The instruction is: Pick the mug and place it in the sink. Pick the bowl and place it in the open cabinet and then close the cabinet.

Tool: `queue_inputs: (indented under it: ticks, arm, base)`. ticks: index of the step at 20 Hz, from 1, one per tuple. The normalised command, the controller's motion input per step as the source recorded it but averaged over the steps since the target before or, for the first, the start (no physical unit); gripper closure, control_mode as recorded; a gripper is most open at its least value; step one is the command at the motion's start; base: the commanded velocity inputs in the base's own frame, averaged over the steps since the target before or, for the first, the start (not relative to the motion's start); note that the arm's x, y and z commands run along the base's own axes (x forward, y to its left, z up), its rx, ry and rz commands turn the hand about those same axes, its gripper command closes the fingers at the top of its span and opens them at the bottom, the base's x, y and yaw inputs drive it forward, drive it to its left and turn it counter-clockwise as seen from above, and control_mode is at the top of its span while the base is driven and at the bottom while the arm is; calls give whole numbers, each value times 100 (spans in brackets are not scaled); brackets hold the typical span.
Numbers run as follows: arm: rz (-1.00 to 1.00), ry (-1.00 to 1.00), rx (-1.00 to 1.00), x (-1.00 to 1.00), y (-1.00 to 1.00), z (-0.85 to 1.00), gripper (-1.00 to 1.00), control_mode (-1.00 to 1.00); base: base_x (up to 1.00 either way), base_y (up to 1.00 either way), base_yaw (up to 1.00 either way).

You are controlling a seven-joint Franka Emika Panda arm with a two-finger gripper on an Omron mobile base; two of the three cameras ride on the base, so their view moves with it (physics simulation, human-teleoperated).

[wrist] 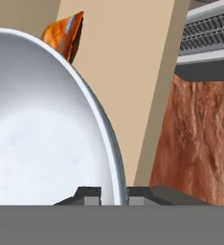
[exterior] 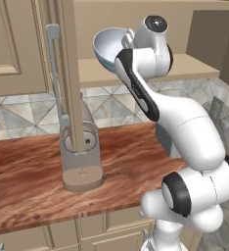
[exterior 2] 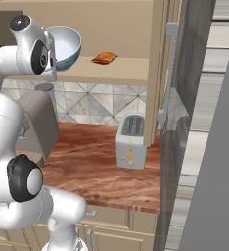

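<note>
Hand view shows my fingers point(wrist: 115, 195) pinched on the thin rim of the bowl point(wrist: 42, 129), held tilted above the front edge of the open cabinet's shelf point(exterior 2: 121, 71); rigid, smooth, likely breakable.

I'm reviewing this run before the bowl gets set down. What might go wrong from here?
The gripper pinches only the bowl rim, and the bowl hangs tilted, so it may slip or land on its side. The orange packet lies on the same cabinet shelf, so the bowl might bump it.
</note>
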Motion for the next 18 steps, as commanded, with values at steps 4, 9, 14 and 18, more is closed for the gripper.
queue_inputs:
  ticks: [4, 9, 14, 18]
  arm:
    - [0, 5, 0, 14, 0, -13, 100, -100]
    - [0, 9, 0, 25, 4, -15, -100, -100]
    - [0, -4, 0, 2, 0, 8, -100, -100]
    - [0, -13, 0, 0, 0, 26, -100, -100]
  base:
    - [0, 0, 0]
    - [0, 0, 0]
    - [0, 0, 0]
    - [0, 0, 0]
